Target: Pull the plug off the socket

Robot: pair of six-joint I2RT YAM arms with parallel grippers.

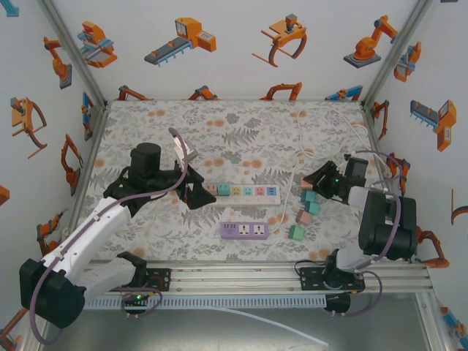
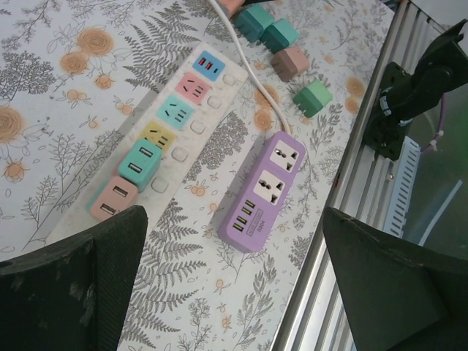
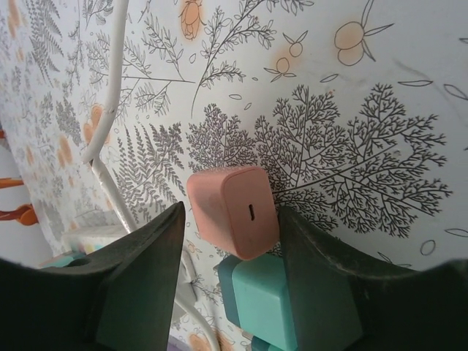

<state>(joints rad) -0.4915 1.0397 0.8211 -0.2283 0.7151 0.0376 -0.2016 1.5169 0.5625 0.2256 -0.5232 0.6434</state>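
Left pincer (image 2: 232, 227) agape, right pincer (image 3: 232, 216) narrower.

The white power strip (image 2: 191, 128) lay flat on the table, its row of pastel sockets facing up, and the purple strip's white cord (image 2: 238, 51) passed by one end. At the opposite end two cube plugs sat seated in adjoining sockets: a pink plug (image 2: 113, 197) outermost and a teal plug (image 2: 140, 164) touching it.

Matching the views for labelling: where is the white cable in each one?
Top: white cable right of centre, running front to back.
Left wrist: top centre, curving down to the purple strip.
Right wrist: left side, left of the pink plug.
Shared landmark: teal plug beside the cable.
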